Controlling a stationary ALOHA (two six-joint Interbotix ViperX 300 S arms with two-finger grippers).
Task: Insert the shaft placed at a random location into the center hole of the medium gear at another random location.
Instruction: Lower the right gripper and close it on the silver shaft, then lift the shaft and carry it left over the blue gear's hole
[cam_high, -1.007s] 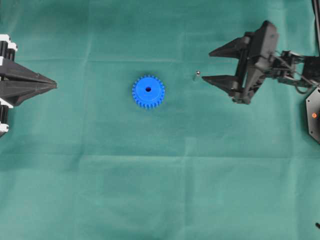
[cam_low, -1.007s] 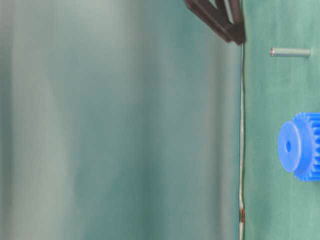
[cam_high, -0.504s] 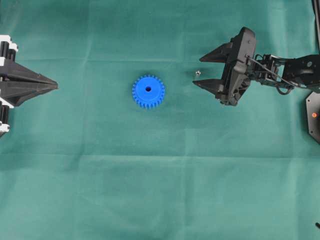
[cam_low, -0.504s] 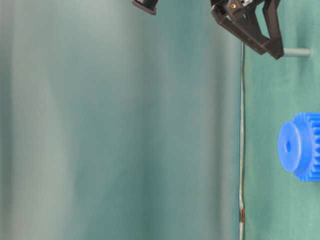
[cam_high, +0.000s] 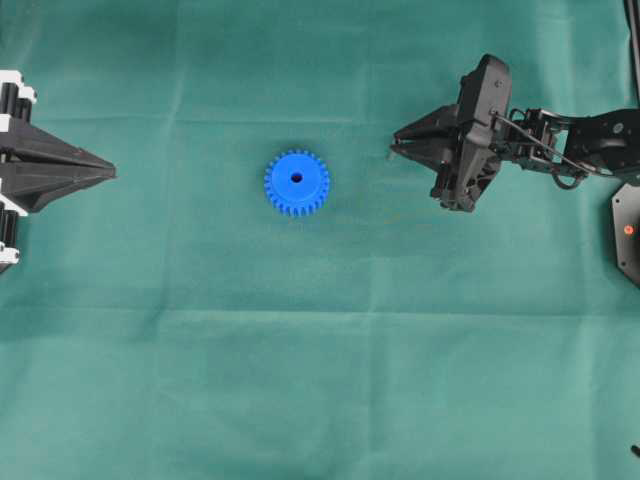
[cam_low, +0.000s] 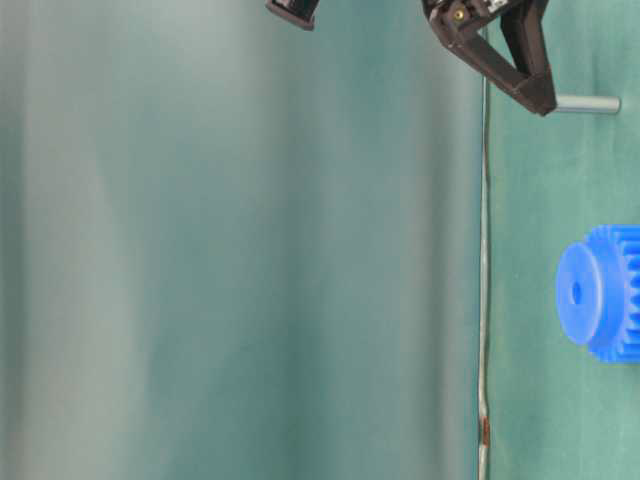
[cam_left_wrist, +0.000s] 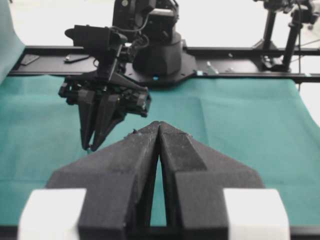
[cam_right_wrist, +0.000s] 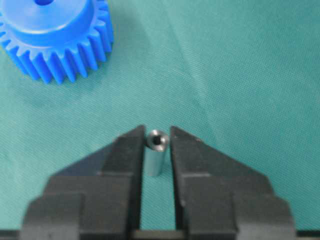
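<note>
The overhead exterior view was dominated by the green cloth (cam_high: 320, 380), with the medium gear (cam_high: 297, 183) lying at centre and its center hole (cam_high: 297, 178) facing up. At upper right, the right gripper (cam_high: 397, 143) was angled down, clenched on the upright shaft (cam_right_wrist: 155, 159) standing on the cloth. The left gripper (cam_left_wrist: 159, 131) was kept clenched and empty at the left edge. Only the shaft's top was pinched, so it could be tilted or dropped in lifting.
</note>
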